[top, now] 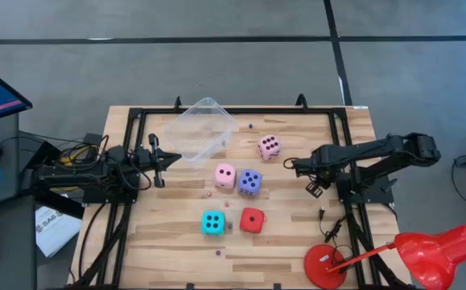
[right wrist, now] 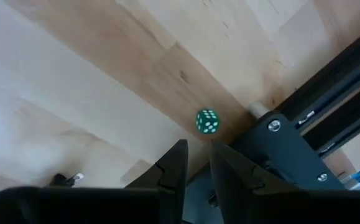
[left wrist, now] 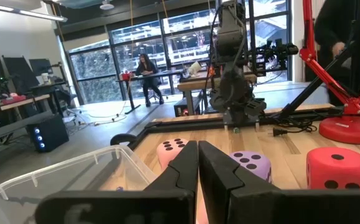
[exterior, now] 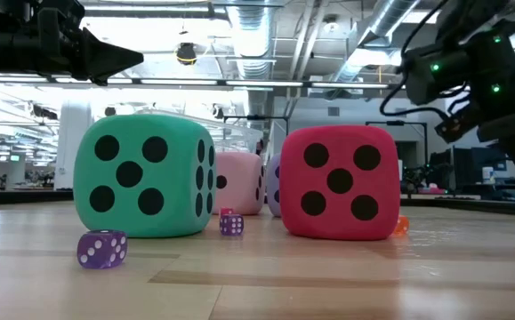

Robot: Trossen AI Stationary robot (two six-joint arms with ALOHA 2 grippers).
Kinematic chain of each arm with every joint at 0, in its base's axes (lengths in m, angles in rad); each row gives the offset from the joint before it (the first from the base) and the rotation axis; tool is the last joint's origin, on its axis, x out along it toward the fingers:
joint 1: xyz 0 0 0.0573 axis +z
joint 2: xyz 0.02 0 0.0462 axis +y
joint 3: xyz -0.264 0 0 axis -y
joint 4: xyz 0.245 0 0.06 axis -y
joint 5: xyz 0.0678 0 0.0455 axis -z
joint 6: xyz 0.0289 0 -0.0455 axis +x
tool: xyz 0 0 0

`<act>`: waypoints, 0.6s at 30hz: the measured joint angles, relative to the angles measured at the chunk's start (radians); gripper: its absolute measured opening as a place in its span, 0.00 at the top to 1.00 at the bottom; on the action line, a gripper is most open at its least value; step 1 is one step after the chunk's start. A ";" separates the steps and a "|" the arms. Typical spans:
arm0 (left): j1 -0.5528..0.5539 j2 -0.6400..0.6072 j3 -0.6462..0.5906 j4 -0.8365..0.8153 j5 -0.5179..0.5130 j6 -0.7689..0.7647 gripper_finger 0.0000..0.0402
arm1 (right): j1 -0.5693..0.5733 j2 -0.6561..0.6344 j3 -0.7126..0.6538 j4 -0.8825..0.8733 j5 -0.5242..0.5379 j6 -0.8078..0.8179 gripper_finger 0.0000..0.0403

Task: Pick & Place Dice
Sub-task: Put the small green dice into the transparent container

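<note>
Five dice sit mid-table; neither hand holds one.
Your left hand (top: 171, 158) is pressed together beside the tub (top: 201, 129). Your right hand (right wrist: 196, 163) looks nearly closed over a tiny green die (right wrist: 207, 121), seemingly empty; in the low view one pink die is partly hidden behind the cyan die (exterior: 141, 175).

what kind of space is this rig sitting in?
Looks like an open-plan office or lab. The wooden table stands on a grey floor; beyond it are exposed ceiling ducts, desks with monitors, large windows and a seated person.
</note>
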 joint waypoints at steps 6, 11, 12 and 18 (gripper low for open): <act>0.000 0.000 0.000 0.000 0.000 0.000 0.99 | -0.064 0.001 0.001 -0.001 -0.008 0.108 0.84; 0.000 0.000 0.000 -0.001 0.000 0.000 0.99 | -0.084 0.002 0.001 0.006 -0.012 0.222 0.84; 0.000 0.000 0.000 -0.001 0.000 0.000 0.99 | -0.084 0.002 0.001 0.008 -0.012 0.221 0.84; 0.000 0.000 0.000 -0.001 0.000 0.000 0.99 | -0.084 0.002 0.001 0.012 -0.015 0.139 0.84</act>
